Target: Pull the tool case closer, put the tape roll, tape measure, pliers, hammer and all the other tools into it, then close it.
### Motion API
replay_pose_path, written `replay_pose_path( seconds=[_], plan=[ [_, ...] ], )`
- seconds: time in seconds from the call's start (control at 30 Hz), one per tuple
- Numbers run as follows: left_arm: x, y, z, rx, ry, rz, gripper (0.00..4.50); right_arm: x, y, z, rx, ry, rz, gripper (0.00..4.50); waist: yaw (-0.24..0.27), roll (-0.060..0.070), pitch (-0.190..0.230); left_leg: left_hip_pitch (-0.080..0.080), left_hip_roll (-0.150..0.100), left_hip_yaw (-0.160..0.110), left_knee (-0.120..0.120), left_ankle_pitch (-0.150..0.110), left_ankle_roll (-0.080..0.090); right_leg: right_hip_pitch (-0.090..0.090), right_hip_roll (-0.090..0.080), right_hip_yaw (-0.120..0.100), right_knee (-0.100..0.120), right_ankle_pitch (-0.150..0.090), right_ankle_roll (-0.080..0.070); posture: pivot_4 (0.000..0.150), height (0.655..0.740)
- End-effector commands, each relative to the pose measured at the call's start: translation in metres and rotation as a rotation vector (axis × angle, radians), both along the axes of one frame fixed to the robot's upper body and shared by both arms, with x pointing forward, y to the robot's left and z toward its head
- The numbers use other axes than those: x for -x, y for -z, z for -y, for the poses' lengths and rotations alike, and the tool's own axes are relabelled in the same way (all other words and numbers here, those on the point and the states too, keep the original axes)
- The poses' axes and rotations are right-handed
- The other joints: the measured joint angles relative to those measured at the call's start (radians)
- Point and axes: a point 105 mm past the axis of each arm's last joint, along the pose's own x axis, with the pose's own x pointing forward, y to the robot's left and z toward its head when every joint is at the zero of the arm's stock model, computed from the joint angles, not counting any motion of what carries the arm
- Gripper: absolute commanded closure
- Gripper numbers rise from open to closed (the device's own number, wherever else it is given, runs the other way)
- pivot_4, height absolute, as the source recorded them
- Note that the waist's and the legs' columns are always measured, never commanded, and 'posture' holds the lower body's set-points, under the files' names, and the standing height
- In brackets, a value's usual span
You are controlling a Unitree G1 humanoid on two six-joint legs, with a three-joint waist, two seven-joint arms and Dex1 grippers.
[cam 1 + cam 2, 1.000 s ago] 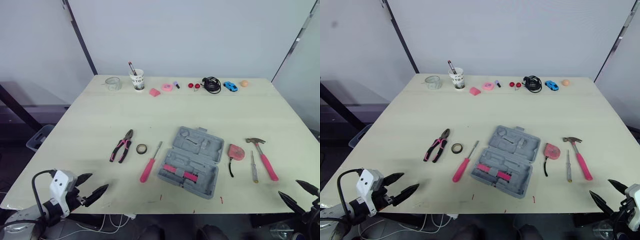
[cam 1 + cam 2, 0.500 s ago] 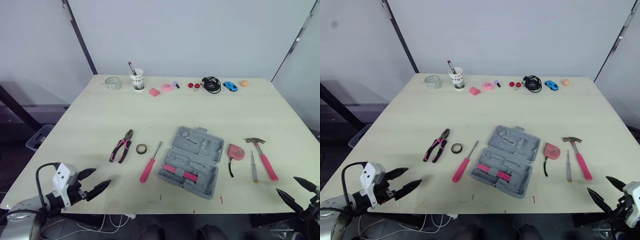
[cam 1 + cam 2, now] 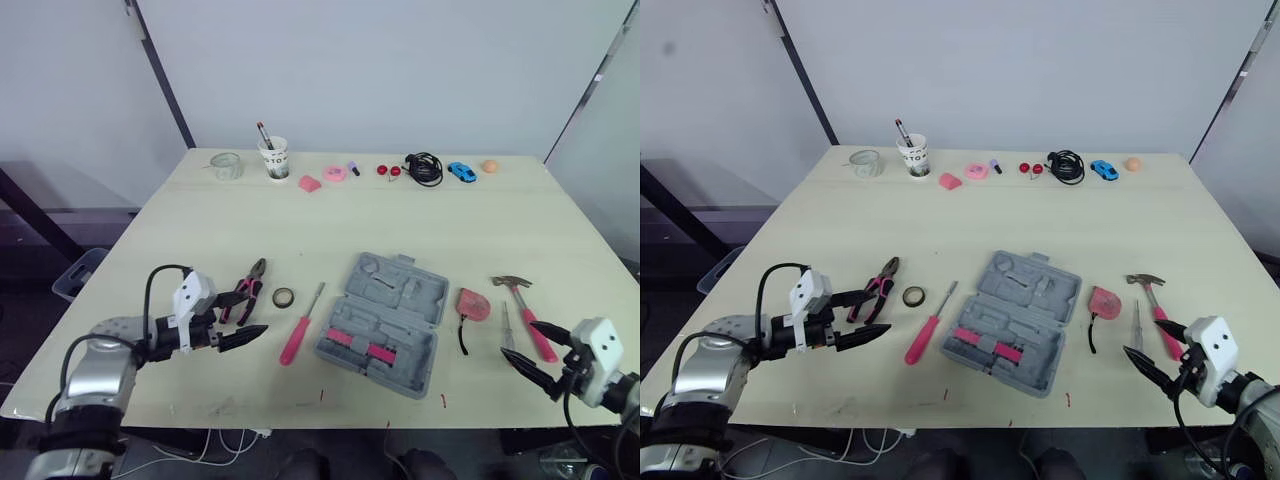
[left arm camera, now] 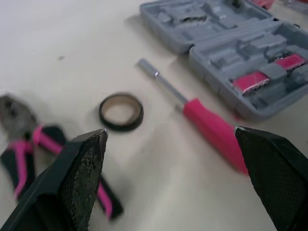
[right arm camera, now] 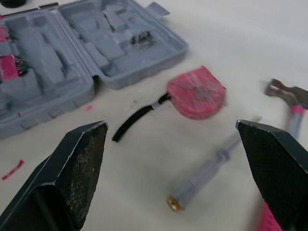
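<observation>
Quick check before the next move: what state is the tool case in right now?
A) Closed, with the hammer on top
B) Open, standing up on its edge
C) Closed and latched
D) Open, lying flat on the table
D: the tool case lies open on the table, both moulded halves facing up, and the hammer lies apart on its right.

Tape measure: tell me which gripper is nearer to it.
Right. The right gripper hovers close by the tape measure, near the hammer; the left gripper is across the tool case, beside the pliers.
</observation>
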Motion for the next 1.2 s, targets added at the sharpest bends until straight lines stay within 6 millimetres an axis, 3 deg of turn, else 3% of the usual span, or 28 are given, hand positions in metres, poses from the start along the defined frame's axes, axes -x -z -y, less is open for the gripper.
replay_pose_path(
  seconds=[0.03,0.13,0.23,0.27,0.33,0.37,0.4,0.43,0.57,0.63,0.67,1.2],
  plan=[
    [-0.014,-0.001,0.013,-0.037,0.085,0.018,0.02,-0.009,-0.007,-0.012,0.035,-0.032,0.003,0.0,0.002,0.0,0.0,0.0,0.0,0.0,0.0,0.0,0.0,0.0,0.0,0.0,0.0,0.001,0.002,0.15,0.74],
    [-0.027,-0.002,0.026,-0.054,0.15,0.022,0.02,-0.013,-0.004,-0.025,0.066,-0.081,-0.023,0.0,0.002,0.0,0.0,-0.002,-0.001,0.001,0.001,0.0,0.0,0.0,0.002,-0.001,0.0,0.002,0.003,0.15,0.74],
    [-0.041,-0.003,0.042,-0.08,0.226,0.029,0.0,-0.021,-0.003,-0.036,0.07,-0.089,-0.03,0.82,0.007,-0.001,0.001,-0.003,-0.001,0.0,0.001,0.0,0.0,0.0,0.003,-0.002,0.0,0.002,0.003,0.15,0.74],
    [-0.045,-0.003,0.047,-0.082,0.244,0.022,0.25,-0.023,-0.002,-0.039,0.079,-0.095,-0.032,1.31,0.007,-0.001,0.001,-0.003,-0.001,0.0,0.001,0.0,0.0,0.0,0.003,-0.002,0.0,0.002,0.003,0.15,0.74],
    [-0.052,-0.002,0.057,-0.09,0.273,0.013,0.56,-0.026,0.0,-0.043,0.095,-0.105,-0.037,1.76,0.007,-0.001,0.001,-0.003,-0.001,0.0,0.001,0.0,0.0,0.0,0.003,-0.002,-0.001,0.002,0.003,0.15,0.74],
    [-0.055,-0.002,0.061,-0.103,0.287,0.015,0.56,-0.027,0.0,-0.046,0.095,-0.107,-0.039,1.76,0.007,-0.001,0.001,-0.003,-0.001,0.0,0.001,0.0,0.0,0.0,0.003,-0.002,-0.001,0.002,0.004,0.15,0.74],
    [-0.058,-0.002,0.065,-0.112,0.299,0.018,1.22,-0.029,0.001,-0.048,0.097,-0.109,-0.042,2.43,0.006,-0.002,0.001,-0.004,-0.001,0.0,0.001,0.0,0.0,0.0,0.003,-0.002,-0.001,0.002,0.004,0.15,0.74],
    [-0.061,-0.002,0.069,-0.116,0.309,0.019,1.47,-0.03,0.002,-0.05,0.106,-0.114,-0.046,2.65,0.006,-0.002,0.001,-0.004,-0.001,0.0,0.001,0.0,0.0,0.0,0.003,-0.002,-0.001,0.002,0.004,0.15,0.74],
    [-0.073,0.0,0.082,-0.165,0.319,0.03,3.24,-0.033,0.01,-0.058,0.144,-0.136,-0.073,4.45,0.003,-0.002,0.001,-0.004,-0.001,-0.001,0.001,0.0,0.0,0.0,0.003,-0.002,-0.001,0.002,0.004,0.15,0.74],
    [-0.079,0.002,0.087,-0.192,0.305,0.039,4.26,-0.036,0.012,-0.062,0.146,-0.14,-0.081,4.5,0.001,-0.002,0.001,-0.004,-0.001,-0.001,0.001,0.0,0.0,0.0,0.004,-0.002,-0.001,0.002,0.004,0.15,0.74],
    [-0.082,0.002,0.089,-0.205,0.295,0.044,4.47,-0.037,0.013,-0.064,0.148,-0.14,-0.083,4.5,0.001,-0.002,0.001,-0.004,-0.001,-0.001,0.001,0.0,0.0,0.0,0.003,-0.002,-0.001,0.002,0.004,0.15,0.74],
    [-0.095,0.018,0.117,-0.3,0.264,0.011,4.47,-0.049,0.025,-0.088,0.197,-0.194,-0.122,4.5,0.002,-0.004,0.002,-0.005,-0.001,-0.001,0.001,0.0,0.0,0.0,0.003,-0.002,-0.001,0.002,0.004,0.15,0.74]
  ],
)
